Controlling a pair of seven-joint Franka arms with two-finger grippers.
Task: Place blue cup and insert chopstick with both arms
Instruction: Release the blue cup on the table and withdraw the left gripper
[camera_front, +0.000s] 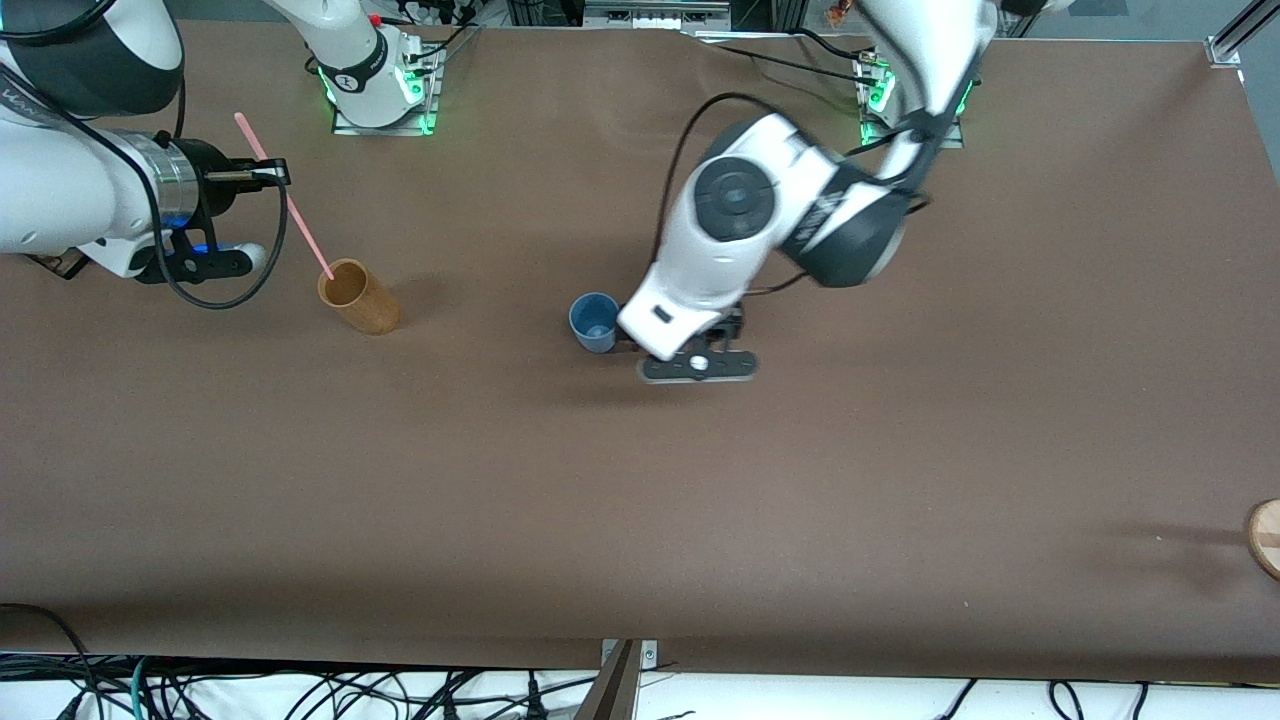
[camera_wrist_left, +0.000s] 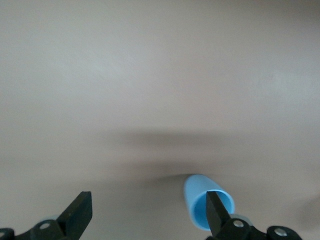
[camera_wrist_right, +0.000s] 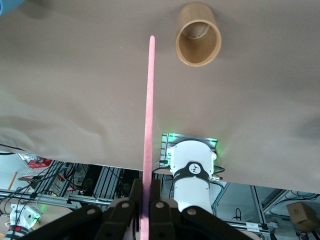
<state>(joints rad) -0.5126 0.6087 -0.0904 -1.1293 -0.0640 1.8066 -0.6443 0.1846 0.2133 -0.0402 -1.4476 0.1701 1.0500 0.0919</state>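
Pink chopstick (camera_wrist_right: 148, 120) clamped in right end effector (camera_wrist_right: 145, 210); left end effector (camera_wrist_left: 147, 212) apart beside blue cup (camera_front: 594, 321).

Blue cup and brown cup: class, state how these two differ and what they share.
The blue cup is shorter and blue-grey; the brown cup is taller and tan. The blue cup stands beside the open left pincer mid-table; the brown cup stands toward the right arm's end, under the chopstick held by the right pincer. Both are upright, handleless.

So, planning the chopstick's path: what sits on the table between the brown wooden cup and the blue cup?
Nothing: the front view shows bare brown tabletop between the tan-brown wooden cylinder cup and the small blue-grey tumbler.
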